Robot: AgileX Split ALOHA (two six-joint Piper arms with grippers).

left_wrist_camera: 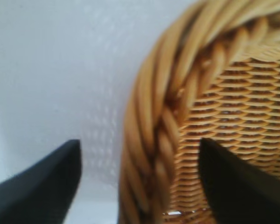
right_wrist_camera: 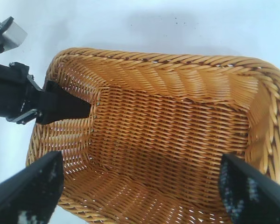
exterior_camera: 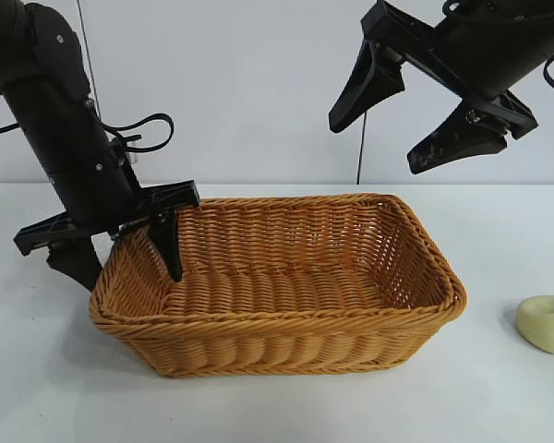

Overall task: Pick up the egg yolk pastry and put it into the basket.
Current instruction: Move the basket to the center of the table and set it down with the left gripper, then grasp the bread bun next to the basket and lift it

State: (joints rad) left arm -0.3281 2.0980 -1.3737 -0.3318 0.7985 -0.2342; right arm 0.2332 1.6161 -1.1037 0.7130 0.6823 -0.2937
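Note:
The egg yolk pastry [exterior_camera: 547, 323], a pale cream-yellow puck, lies on the white table to the right of the basket [exterior_camera: 286, 318], apart from it. My left gripper [exterior_camera: 125, 258] is open and straddles the basket's left end: one finger inside, the other outside, with the braided rim [left_wrist_camera: 154, 116] between them. In the left wrist view the gripper [left_wrist_camera: 140, 144] shows both fingers standing clear of the wicker. High above the basket's right half, my right gripper [exterior_camera: 377, 146] hangs open and holds nothing. The right wrist view looks past its gripper [right_wrist_camera: 141, 158] down into the basket [right_wrist_camera: 177, 60], which holds nothing.
The table is white with a white wall behind. The left arm's inner finger [right_wrist_camera: 70, 107] reaches over the basket's wall. Bare table lies in front of the basket and around the pastry, which sits near the right edge of the exterior view.

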